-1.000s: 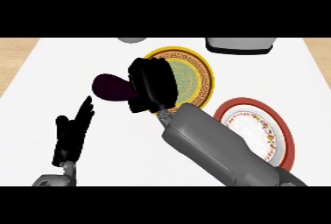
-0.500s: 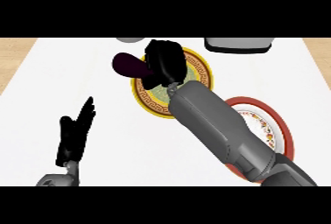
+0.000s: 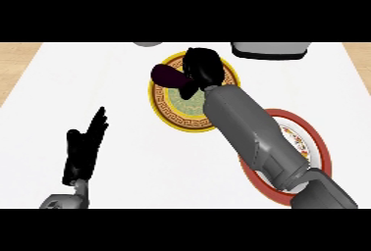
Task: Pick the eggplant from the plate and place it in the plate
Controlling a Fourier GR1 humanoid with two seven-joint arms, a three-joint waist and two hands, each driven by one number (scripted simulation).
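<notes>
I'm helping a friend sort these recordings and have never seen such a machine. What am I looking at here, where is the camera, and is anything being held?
This is a humanoid robot at a kitchen counter. The camera sits at its head and looks steeply down, so only its grey forearms and black hands show, coming in from below.

The right hand reaches across the white counter and has its fingers curled round a dark purple eggplant, holding it over the yellow-rimmed plate. The left hand rests open at the lower left, holding nothing.

A red-rimmed plate lies to the right, partly hidden under the right forearm. At the far edge are a grey container and part of another grey object; I cannot tell what they are.
</notes>
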